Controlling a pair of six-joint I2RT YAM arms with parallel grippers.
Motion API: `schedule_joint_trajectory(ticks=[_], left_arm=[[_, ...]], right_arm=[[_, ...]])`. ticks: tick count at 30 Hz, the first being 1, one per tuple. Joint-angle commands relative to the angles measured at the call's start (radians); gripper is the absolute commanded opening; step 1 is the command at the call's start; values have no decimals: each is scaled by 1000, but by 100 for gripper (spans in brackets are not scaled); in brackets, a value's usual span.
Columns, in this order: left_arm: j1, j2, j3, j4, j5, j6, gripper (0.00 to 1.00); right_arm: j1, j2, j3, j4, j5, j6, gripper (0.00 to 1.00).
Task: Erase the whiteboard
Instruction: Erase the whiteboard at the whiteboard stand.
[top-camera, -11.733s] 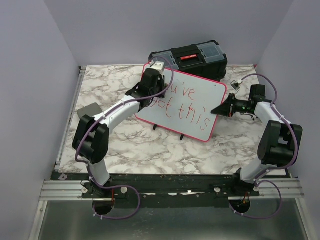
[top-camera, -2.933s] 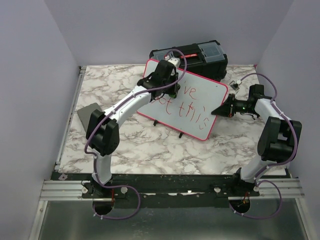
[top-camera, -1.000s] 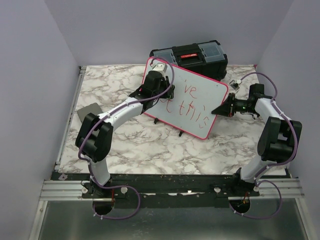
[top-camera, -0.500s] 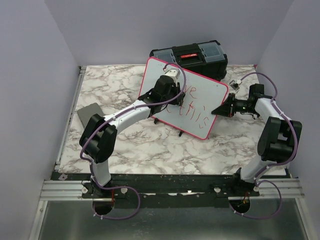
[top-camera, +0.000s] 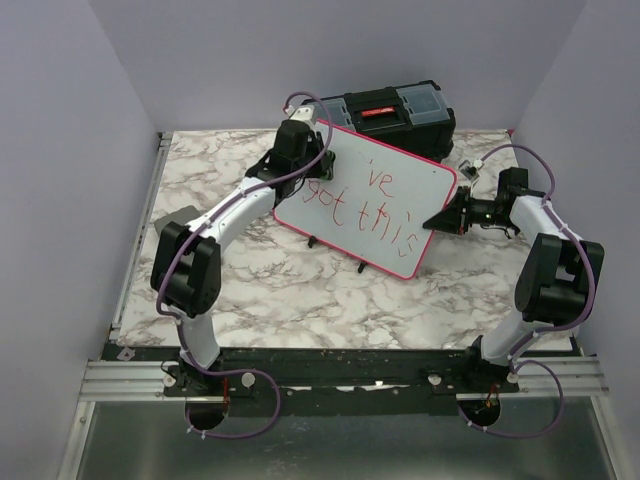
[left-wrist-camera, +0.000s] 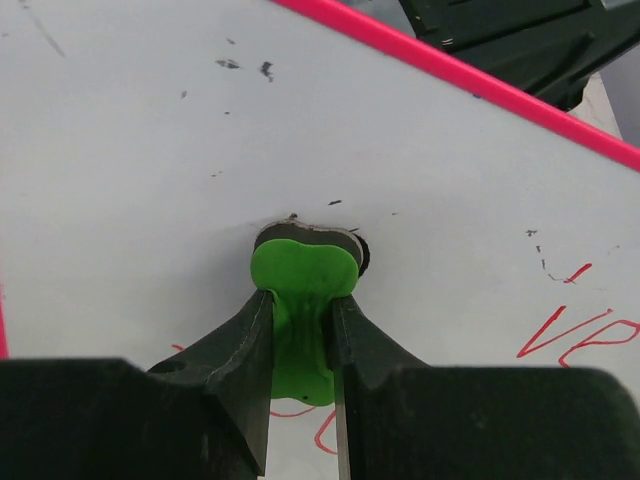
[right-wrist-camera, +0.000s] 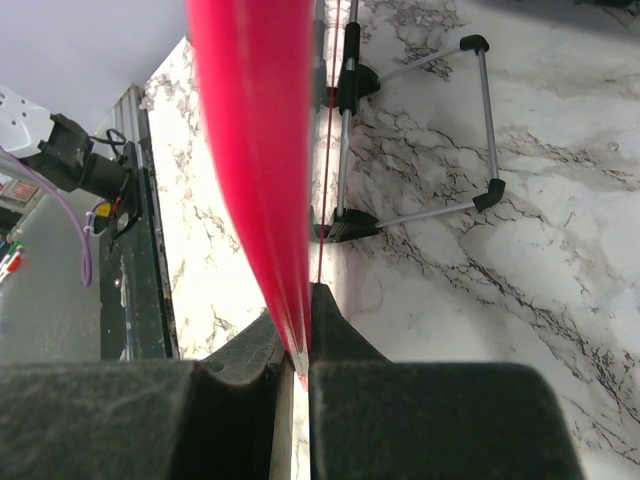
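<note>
The whiteboard (top-camera: 385, 205) with a pink-red rim stands tilted on small black feet in the middle of the table, red handwriting across it. My left gripper (top-camera: 300, 150) is at its upper left corner, shut on a green eraser (left-wrist-camera: 300, 300) whose dark pad presses against the white surface (left-wrist-camera: 150, 150). The board's top left area is wiped; red letters (left-wrist-camera: 570, 330) show to the right. My right gripper (top-camera: 437, 220) is shut on the board's right rim (right-wrist-camera: 260, 170), seen edge-on in the right wrist view.
A black toolbox (top-camera: 395, 110) with a red latch stands just behind the board. A small grey flat pad (top-camera: 168, 222) lies at the left of the marble table (top-camera: 260, 290). The board's wire stand and black feet (right-wrist-camera: 420, 140) rest on the marble.
My left gripper with the eraser has moved slightly up near the board's upper left corner. The right gripper has held still on the rim.
</note>
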Motion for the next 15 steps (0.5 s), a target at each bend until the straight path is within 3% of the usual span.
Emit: schedule_joint_trajectory(ticks=[1,15], left_arm=[[-32,53,63,-24,80,2,0],[-182,99,220,-109,-33,122,0]], right_arm=[[7,-7,32,-28,-56,-29,1],[8,-1,33,-30,-56,-33,1]])
